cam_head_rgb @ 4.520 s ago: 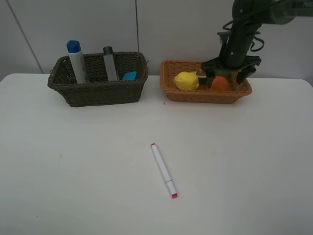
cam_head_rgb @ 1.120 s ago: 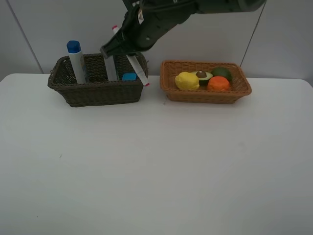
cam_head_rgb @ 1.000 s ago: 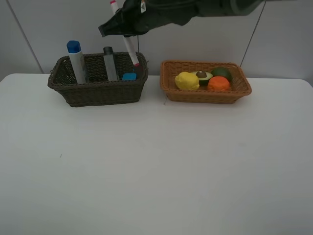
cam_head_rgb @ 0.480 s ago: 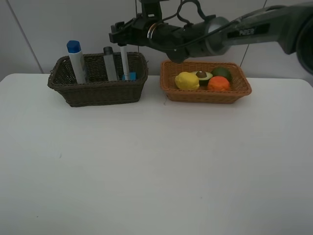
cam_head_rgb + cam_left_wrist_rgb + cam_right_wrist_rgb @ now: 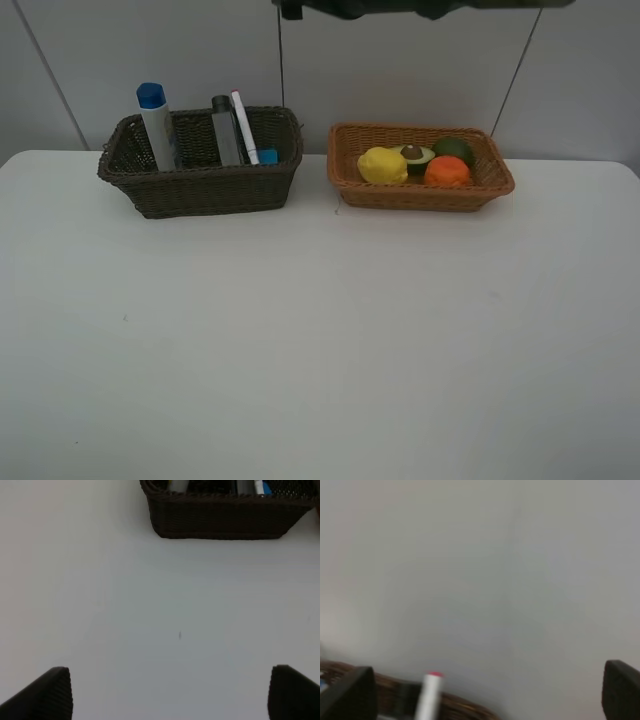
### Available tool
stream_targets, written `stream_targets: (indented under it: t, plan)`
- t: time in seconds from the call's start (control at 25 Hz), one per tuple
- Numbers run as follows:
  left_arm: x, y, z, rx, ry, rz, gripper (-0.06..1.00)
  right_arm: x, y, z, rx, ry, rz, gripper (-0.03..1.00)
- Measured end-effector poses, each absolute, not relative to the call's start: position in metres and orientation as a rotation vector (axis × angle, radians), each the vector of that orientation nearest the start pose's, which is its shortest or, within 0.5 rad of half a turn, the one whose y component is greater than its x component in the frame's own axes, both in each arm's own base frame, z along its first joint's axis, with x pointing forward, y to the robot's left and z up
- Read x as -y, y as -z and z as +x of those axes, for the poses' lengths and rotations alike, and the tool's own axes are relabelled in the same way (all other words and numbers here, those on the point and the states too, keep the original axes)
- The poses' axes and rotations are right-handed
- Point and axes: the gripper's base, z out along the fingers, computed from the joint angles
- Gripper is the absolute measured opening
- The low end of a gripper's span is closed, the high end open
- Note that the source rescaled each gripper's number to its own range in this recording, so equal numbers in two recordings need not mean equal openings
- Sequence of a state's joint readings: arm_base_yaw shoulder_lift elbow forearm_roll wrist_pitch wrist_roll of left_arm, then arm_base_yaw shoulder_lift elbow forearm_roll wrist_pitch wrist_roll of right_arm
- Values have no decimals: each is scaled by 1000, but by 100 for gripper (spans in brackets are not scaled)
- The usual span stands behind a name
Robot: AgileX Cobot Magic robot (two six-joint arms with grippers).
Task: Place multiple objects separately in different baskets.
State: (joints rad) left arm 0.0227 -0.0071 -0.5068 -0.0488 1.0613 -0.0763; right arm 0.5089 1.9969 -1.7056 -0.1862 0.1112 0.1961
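The marker [image 5: 244, 127] stands in the dark basket [image 5: 200, 186], leaning slightly, its pink tip up, just beside the dark grey bottle [image 5: 224, 130]. The white bottle [image 5: 156, 125] stands upright at the basket's other end. The eraser [image 5: 267, 156] lies low inside, near the marker's foot.

The tan basket [image 5: 420, 192] sits just beside the dark one, apart from it, on the white table [image 5: 320, 340]. It holds the lemon [image 5: 381, 164], the avocado half [image 5: 415, 155], the lime [image 5: 455, 149] and the orange [image 5: 447, 171], packed close together.

My right pincer [image 5: 485, 700] is spread wide with nothing between its fingers [image 5: 355, 692]. Its wrist camera looks at the wall [image 5: 480, 570], with the marker's pink tip [image 5: 431, 690] and the dark basket's rim below. In the high view only a dark stretch of my right arm [image 5: 400, 8] crosses the top edge, above both baskets.

My left pincer [image 5: 170, 695] is also spread wide and holds nothing. It hangs over bare table, well apart from the dark basket [image 5: 225, 515], whose front wall shows in its wrist view. This pincer does not appear in the high view.
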Motion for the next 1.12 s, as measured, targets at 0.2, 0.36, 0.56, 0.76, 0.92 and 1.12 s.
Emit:
stream_targets:
  t: [0.2, 0.36, 0.56, 0.76, 0.92, 1.12]
  plan:
    - [4, -279, -7, -2029, 92, -98, 100, -121, -325, 422, -2027, -140, -242, 99]
    - [4, -279, -7, -2029, 92, -98, 100, -44, -312, 391, -2119, -33, -72, 99]
    - [4, -279, -7, -2029, 92, -98, 100, -1, -309, 336, -2138, 30, 40, 99]
    - [4, -279, -7, -2029, 92, -98, 100, 3, -322, 272, -2110, 36, 56, 99]
    - [4, -279, -7, -2029, 92, -98, 100, 5, -325, 208, -2146, 34, 95, 99]
    - [4, -279, -7, -2029, 92, -98, 100, 8, -320, 118, -2130, 48, 131, 99]
